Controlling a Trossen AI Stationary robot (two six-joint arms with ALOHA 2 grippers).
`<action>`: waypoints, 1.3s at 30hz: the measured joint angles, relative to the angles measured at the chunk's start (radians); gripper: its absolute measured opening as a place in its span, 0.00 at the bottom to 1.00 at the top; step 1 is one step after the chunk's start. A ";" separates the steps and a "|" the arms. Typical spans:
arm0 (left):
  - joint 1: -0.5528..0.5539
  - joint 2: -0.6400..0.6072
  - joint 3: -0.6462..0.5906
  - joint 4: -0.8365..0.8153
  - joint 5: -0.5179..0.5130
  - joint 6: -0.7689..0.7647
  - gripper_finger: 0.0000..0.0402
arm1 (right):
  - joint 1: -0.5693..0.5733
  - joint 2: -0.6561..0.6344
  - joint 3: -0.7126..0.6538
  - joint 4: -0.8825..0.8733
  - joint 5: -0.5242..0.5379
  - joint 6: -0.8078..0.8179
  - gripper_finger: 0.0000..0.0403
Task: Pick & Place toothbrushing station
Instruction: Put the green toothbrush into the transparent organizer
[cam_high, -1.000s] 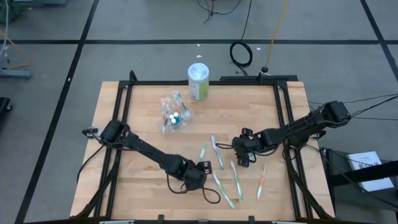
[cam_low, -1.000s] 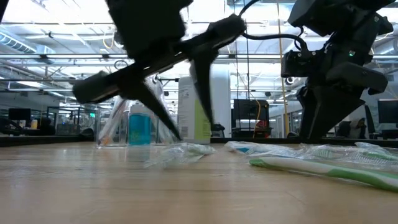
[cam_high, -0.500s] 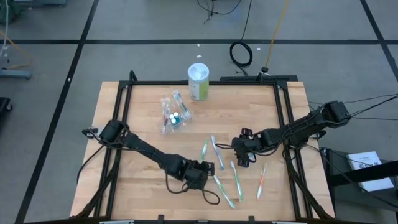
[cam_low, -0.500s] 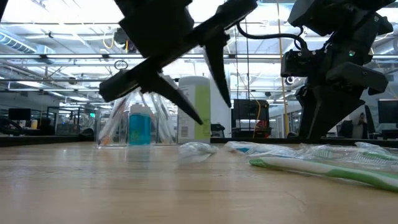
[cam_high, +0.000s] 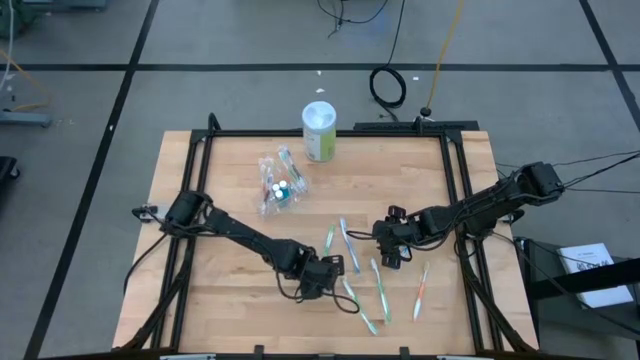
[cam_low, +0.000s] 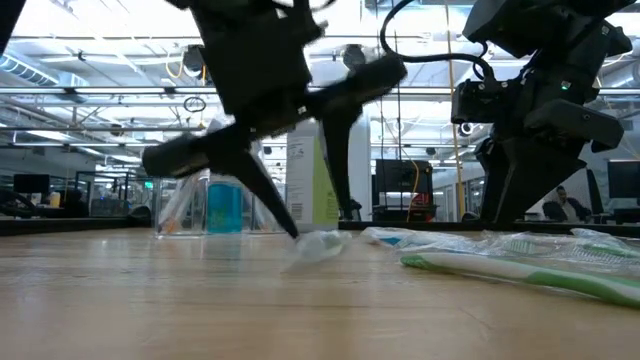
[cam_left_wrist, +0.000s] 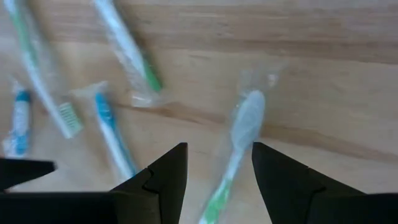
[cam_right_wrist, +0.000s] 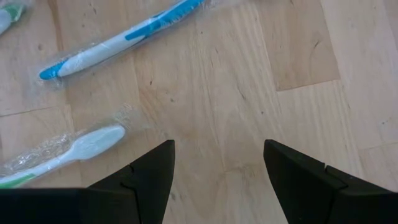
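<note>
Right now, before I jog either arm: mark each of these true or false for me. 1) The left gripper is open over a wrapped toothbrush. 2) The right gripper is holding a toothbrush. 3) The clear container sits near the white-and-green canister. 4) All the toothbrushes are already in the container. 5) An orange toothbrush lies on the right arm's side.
1) True. The left gripper is open, fingers straddling a wrapped green-handled toothbrush.
2) False. The right gripper is open with bare table between its fingers.
3) True. The clear container lies just in front of the canister.
4) False. Several lie loose on the table, among them a blue toothbrush.
5) True. The orange toothbrush lies there.
</note>
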 joint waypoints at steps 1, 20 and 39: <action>0.004 0.011 0.000 0.004 0.003 0.010 0.46 | 0.000 0.000 0.000 0.001 0.000 0.000 0.59; 0.044 0.043 -0.001 0.010 0.038 -0.171 0.11 | 0.000 0.000 0.000 0.138 -0.002 -0.114 0.59; 0.091 -0.481 -0.001 -0.119 -0.174 -0.865 0.01 | -0.003 0.000 0.000 0.350 0.003 -0.360 0.59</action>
